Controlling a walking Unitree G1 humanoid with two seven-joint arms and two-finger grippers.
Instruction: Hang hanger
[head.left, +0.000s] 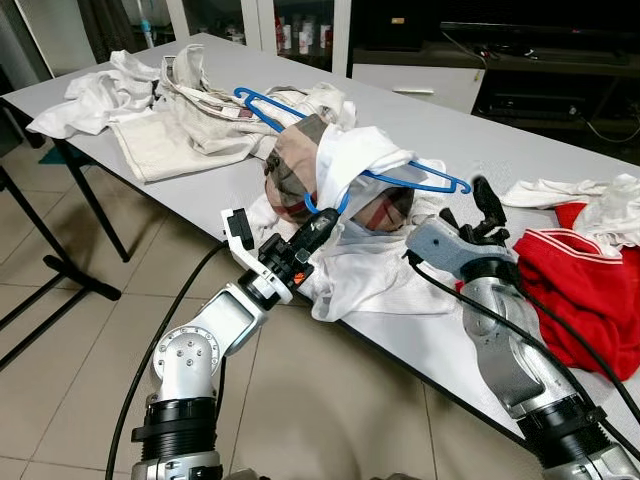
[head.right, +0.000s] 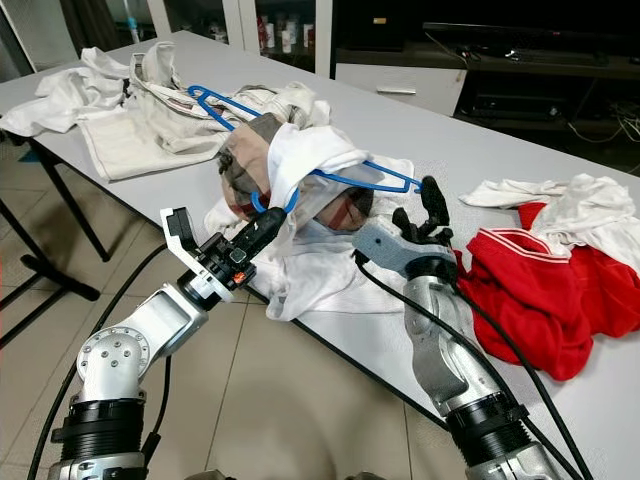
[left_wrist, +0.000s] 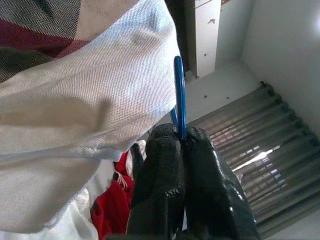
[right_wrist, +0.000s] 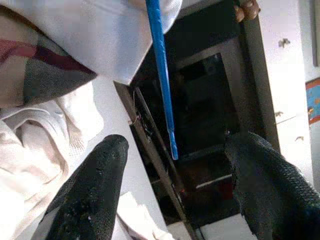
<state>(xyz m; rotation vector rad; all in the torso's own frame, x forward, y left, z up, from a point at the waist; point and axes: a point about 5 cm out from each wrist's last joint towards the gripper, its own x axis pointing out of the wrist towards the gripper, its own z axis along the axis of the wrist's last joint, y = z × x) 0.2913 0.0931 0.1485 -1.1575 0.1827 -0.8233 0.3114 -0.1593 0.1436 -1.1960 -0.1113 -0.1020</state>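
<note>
A blue wire hanger (head.left: 415, 178) is lifted a little above the grey table (head.left: 560, 140), draped with a white garment (head.left: 350, 160) and a plaid cloth (head.left: 295, 165). My left gripper (head.left: 322, 226) is shut on the hanger's blue wire (left_wrist: 179, 100) near its hook end. My right gripper (head.left: 470, 212) stands open just below the hanger's right tip (right_wrist: 172, 150), which hangs between its fingers (right_wrist: 95, 185) without touching them. The hanger's other tip points toward the clothes behind.
A red garment (head.left: 575, 280) lies to the right of my right arm, with white clothes (head.left: 600, 200) beyond it. A pile of beige and white clothes (head.left: 160, 110) covers the table's far left. Cabinets and a dark shelf stand behind the table.
</note>
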